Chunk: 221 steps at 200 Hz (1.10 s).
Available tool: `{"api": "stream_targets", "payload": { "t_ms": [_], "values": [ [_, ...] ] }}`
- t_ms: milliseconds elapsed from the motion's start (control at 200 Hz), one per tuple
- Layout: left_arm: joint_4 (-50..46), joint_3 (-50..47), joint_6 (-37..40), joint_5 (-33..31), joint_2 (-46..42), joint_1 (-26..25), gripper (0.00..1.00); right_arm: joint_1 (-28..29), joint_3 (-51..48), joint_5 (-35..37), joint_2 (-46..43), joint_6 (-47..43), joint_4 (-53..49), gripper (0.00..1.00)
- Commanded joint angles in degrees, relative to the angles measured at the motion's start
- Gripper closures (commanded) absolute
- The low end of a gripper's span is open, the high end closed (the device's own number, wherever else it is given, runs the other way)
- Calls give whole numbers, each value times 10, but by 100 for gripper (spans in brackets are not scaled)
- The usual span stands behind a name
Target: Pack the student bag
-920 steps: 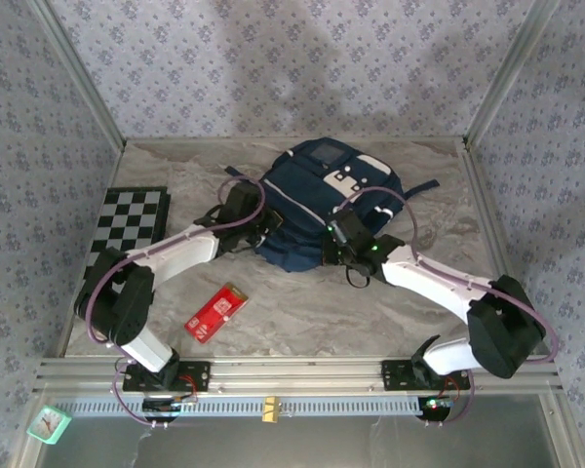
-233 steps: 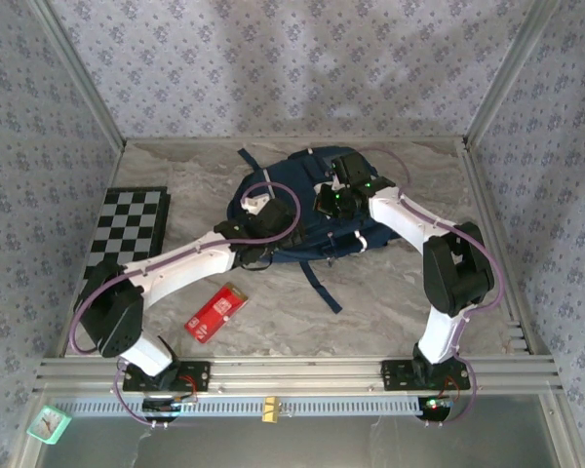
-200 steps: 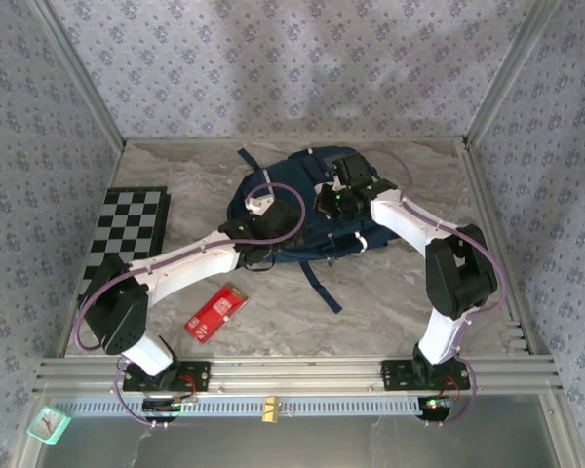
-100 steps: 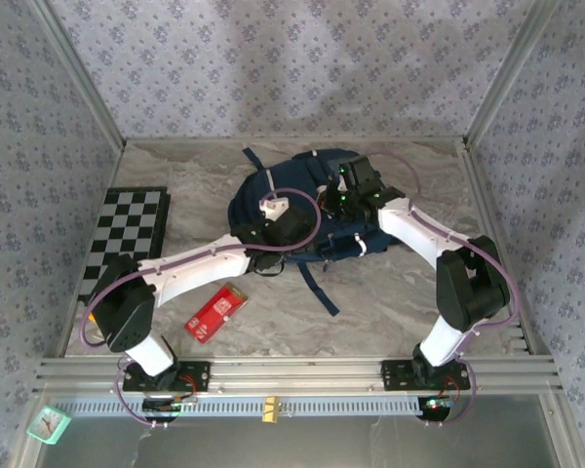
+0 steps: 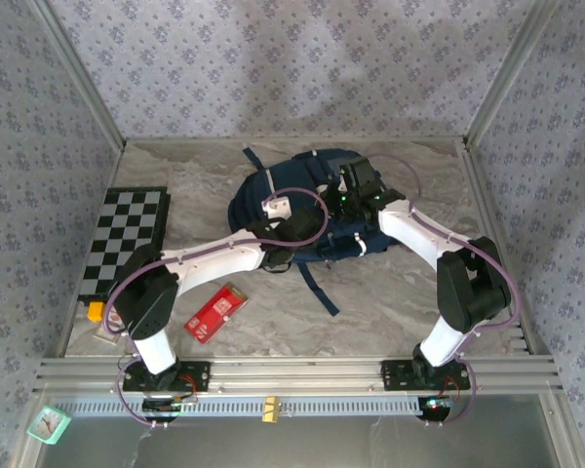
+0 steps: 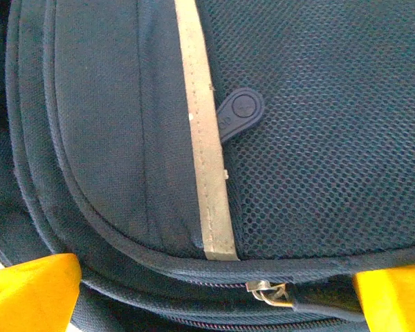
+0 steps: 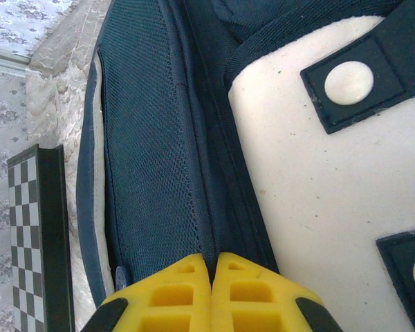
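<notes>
When looked at from overhead, found the large navy-blue fabric student bag [image 5: 246,210] lying at the far middle of the grey marbled table [image 5: 390,302], with the left gripper [image 5: 294,232] low over its near side and the right gripper [image 5: 353,190] on its far right part. Noted a flat red packet [image 5: 215,312] and a black-and-white chequered board [image 5: 127,234] well apart from it, not yet packed.

Through the left wrist camera, caught yellow fingertips [image 6: 28,283] spread wide to either side of a small metal zip pull [image 6: 270,292], touching nothing. Judged a slightly off-line close likely to nip seam cloth instead of the pull, or to lose so small a tab.

Through the right wrist camera, saw yellow fingertips [image 7: 187,290] pressed tip to tip at a seam beside the white buckle patch [image 7: 311,187]; could not tell whether any cloth was nipped. Without a firm hold there, feared dragging or bunching of the soft bag under a zip tug.
</notes>
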Motion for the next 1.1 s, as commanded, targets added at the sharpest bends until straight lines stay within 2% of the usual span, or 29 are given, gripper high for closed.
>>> {"api": "stream_targets", "payload": {
  "t_ms": [0,165,375,525,720,875,985,1099],
  "values": [
    [-6,-6,-26,-36,-4,4,0,0,11,7,-33,11,26,100],
    [-20,-39,-28,-41,-21,10,3,-7,19,1,-32,9,24,100],
    [-27,-79,-5,-32,-74,12,28,-5,27,-2,-24,4,23,100],
    [-31,-83,16,-8,-95,15,41,0,41,-7,-12,-1,17,100],
    [-4,-43,99,60,-88,15,35,6,46,-2,-7,-3,13,100],
    [-32,-5,119,66,-54,17,34,8,47,-6,-1,-5,9,100],
    [-20,-4,125,85,-56,17,35,9,43,-6,-2,-3,12,100],
    [-12,0,148,73,-58,20,33,9,42,-6,3,-5,12,100]
  ]
}}
